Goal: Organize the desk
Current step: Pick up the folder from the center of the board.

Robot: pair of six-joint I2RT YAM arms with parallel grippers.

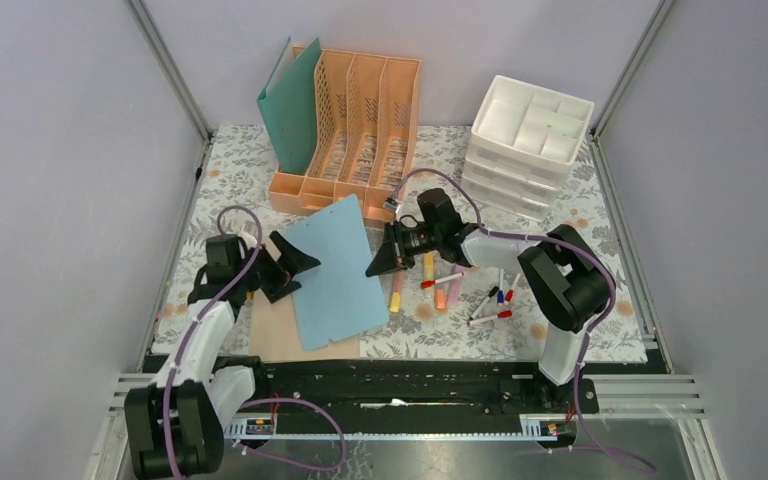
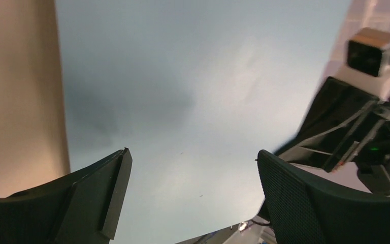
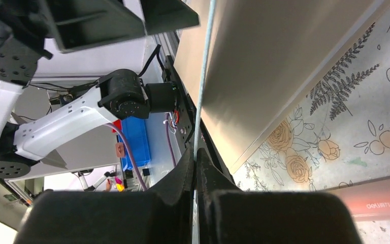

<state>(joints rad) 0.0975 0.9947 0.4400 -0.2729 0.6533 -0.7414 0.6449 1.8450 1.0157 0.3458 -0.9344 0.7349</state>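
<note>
The desk (image 1: 610, 330) has a fern-and-flower cloth, also seen in the right wrist view (image 3: 355, 117). A light blue folder (image 1: 335, 270) lies tilted at the centre, its right edge raised. My right gripper (image 1: 373, 266) is shut on that edge; in the right wrist view the thin blue folder (image 3: 203, 76) runs between the closed jaws of the gripper (image 3: 196, 152). My left gripper (image 1: 300, 270) is open at the folder's left edge. In the left wrist view the blue folder (image 2: 193, 101) fills the space between the spread fingers of the left gripper (image 2: 193, 168).
A tan folder (image 1: 275, 335) lies under the blue one. A peach file rack (image 1: 360, 120) holding a teal folder (image 1: 295, 100) stands at the back. A white drawer unit (image 1: 530, 140) stands back right. Several markers and highlighters (image 1: 460, 290) lie under the right arm.
</note>
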